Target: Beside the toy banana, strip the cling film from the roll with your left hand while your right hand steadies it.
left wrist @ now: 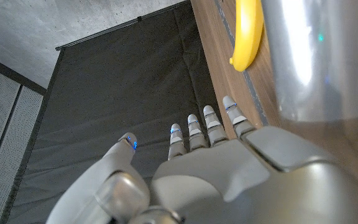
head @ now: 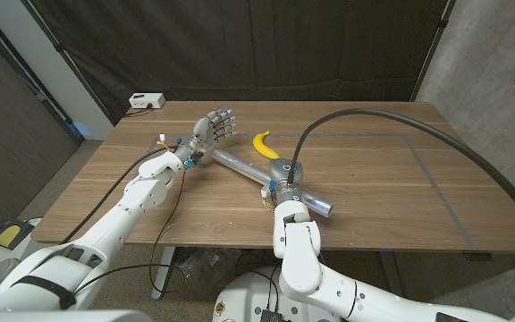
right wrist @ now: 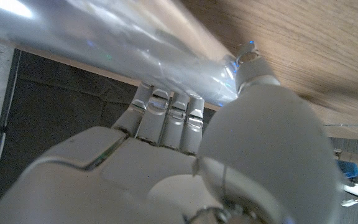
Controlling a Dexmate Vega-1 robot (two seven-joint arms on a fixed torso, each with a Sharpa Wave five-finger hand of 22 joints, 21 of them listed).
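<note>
A shiny cling film roll (head: pixel 240 167) lies slantwise across the middle of the wooden table (head: pixel 392 170). Just beyond it lies the yellow toy banana (head: pixel 262 143). My right hand (head: pixel 286 182) grips the roll near its near end; its fingers (right wrist: pixel 166 115) curl around the roll (right wrist: pixel 104 37). My left hand (head: pixel 215 126) hovers by the roll's far end with its fingers spread and nothing in them. In the left wrist view that hand (left wrist: pixel 216 168) stands beside the roll (left wrist: pixel 316 56), and the banana (left wrist: pixel 247 31) lies ahead of it.
A white box (head: pixel 146 101) with cables sits at the table's back left corner. A thick black cable (head: pixel 401 121) arcs over the table's right side. Thin tape lines (head: pixel 432 183) mark the wood on the right. A black curtain hangs behind.
</note>
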